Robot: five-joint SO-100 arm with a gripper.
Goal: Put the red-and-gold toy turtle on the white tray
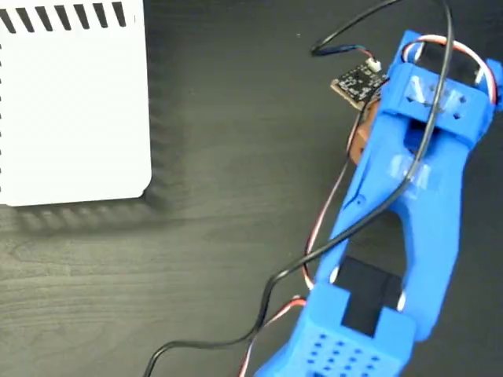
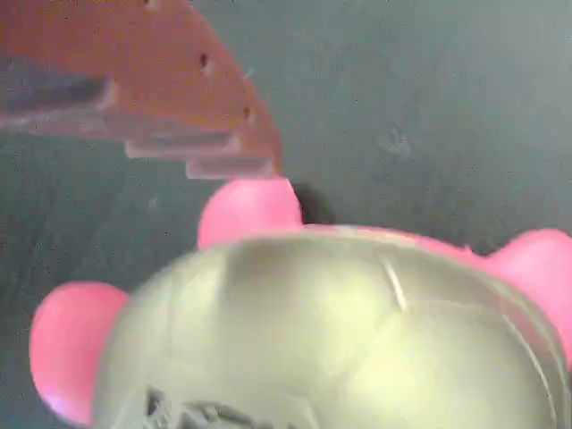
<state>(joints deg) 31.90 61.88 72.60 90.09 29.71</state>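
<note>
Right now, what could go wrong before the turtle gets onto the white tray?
1. In the wrist view, only one orange finger shows, above the toy turtle, so the claw may slide off the shiny domed shell instead of gripping it.
2. In the fixed view, the blue arm hides the turtle, and the white tray sits far to the left, so a weak hold might drop it.
3. The loose black cable could snag.

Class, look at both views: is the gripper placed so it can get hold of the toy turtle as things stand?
Probably yes. In the wrist view the turtle fills the frame right below an orange finger, with nothing between them. The fixed view hides the turtle under the arm, so jaw spread is unclear.
</note>
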